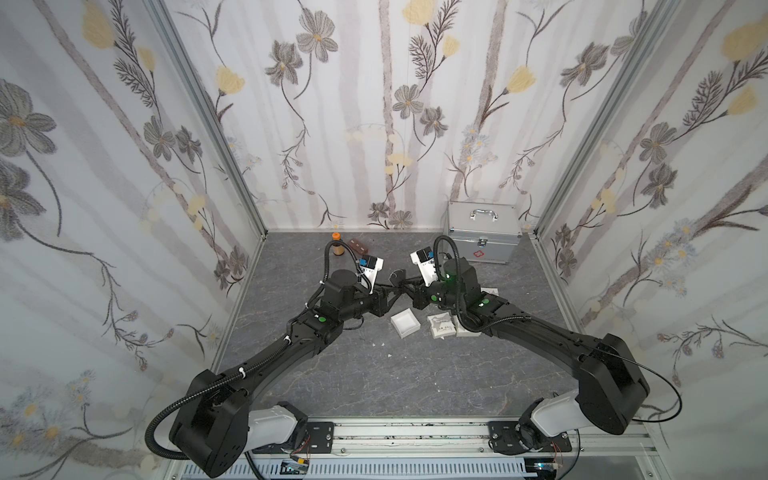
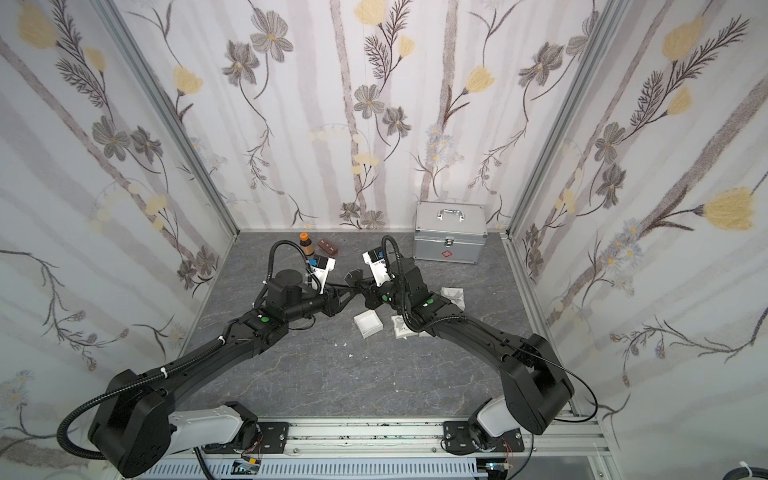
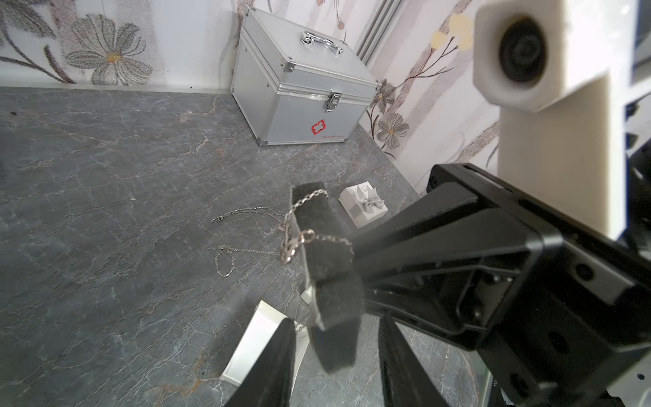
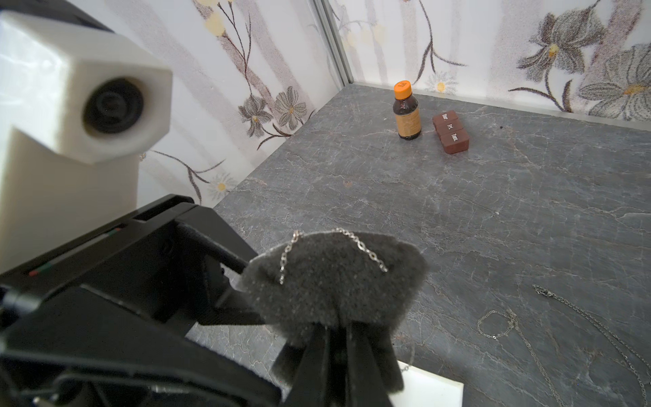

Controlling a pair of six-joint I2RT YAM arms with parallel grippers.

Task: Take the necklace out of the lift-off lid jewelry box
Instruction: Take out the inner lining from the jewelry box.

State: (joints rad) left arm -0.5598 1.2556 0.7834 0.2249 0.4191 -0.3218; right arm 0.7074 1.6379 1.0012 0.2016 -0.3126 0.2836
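The grey stone-look table (image 1: 353, 374) has a closed metal case (image 1: 484, 239) at the back, and both arms meet over its middle. The right gripper (image 4: 336, 338) has its jaws pressed together on one edge of a dark foam pad (image 4: 334, 282), holding it up clear of the table. The left gripper (image 3: 336, 326) faces it with jaws apart, one finger to each side of the pad's near end. A gap shows on both sides, so it does not seem to be gripping. Close by on the table sits the jewelry box (image 1: 405, 324), lid off and open upward, its inside looking bare white. Other small white boxes (image 1: 441, 326) lie near it, partly under the right arm. The necklace (image 3: 307, 234) is out of the box: its silvery chain is looped around the raised pad, crossing the pad's edge and the faces seen from both wrist views, with a ring or clasp hanging at one side. Loose lengths of fine chain (image 3: 246, 211) lie on the table beyond the pad; whether they join the looped one I cannot tell. So the lid is off and the insert is out of the box. What looks left is to free the chain from the foam, probably the left gripper's job, and lay it down.
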